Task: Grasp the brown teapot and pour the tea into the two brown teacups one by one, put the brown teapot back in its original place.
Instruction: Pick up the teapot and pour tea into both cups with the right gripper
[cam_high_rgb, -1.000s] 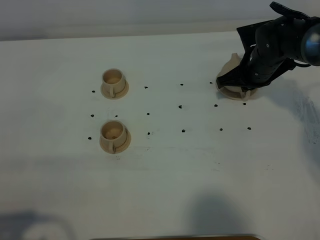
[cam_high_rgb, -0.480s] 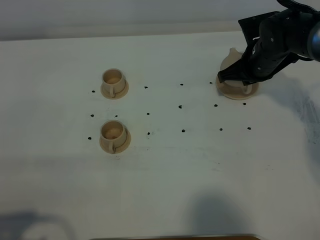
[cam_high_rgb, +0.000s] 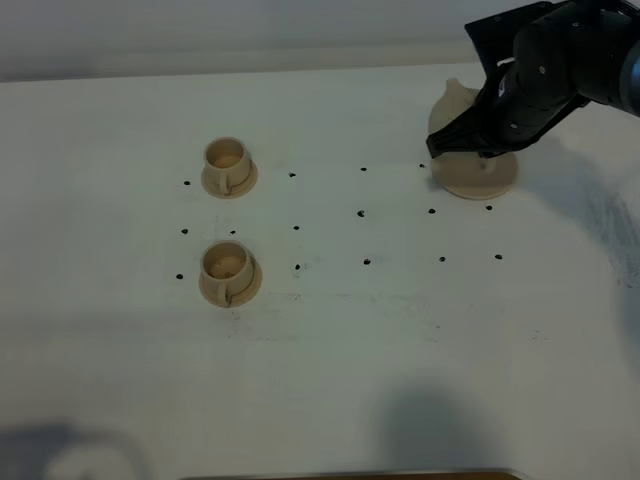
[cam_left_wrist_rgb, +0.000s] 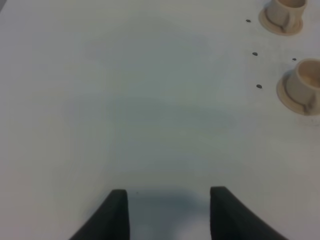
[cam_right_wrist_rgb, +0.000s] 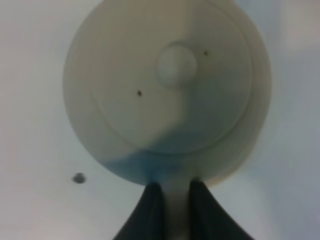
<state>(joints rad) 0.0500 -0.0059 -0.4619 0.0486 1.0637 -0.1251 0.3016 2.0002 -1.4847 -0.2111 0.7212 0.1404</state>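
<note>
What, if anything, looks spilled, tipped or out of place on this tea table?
Nothing stands out. The far teacup and the near teacup stand upright, no spill shows on the table, and the teapot hangs in the right gripper, clear of its coaster.

Left gripper (cam_left_wrist_rgb: 169, 195) at bottom centre of frame, dark fingertips (cam_left_wrist_rgb: 117, 212) apart, over white table (cam_left_wrist_rgb: 150, 100). Cup (cam_left_wrist_rgb: 284, 11) on saucer (cam_left_wrist_rgb: 266, 23) in upper right corner; second cup (cam_left_wrist_rgb: 306, 85) below, at right edge. Black dots (cam_left_wrist_rgb: 255, 53) beside.
</note>
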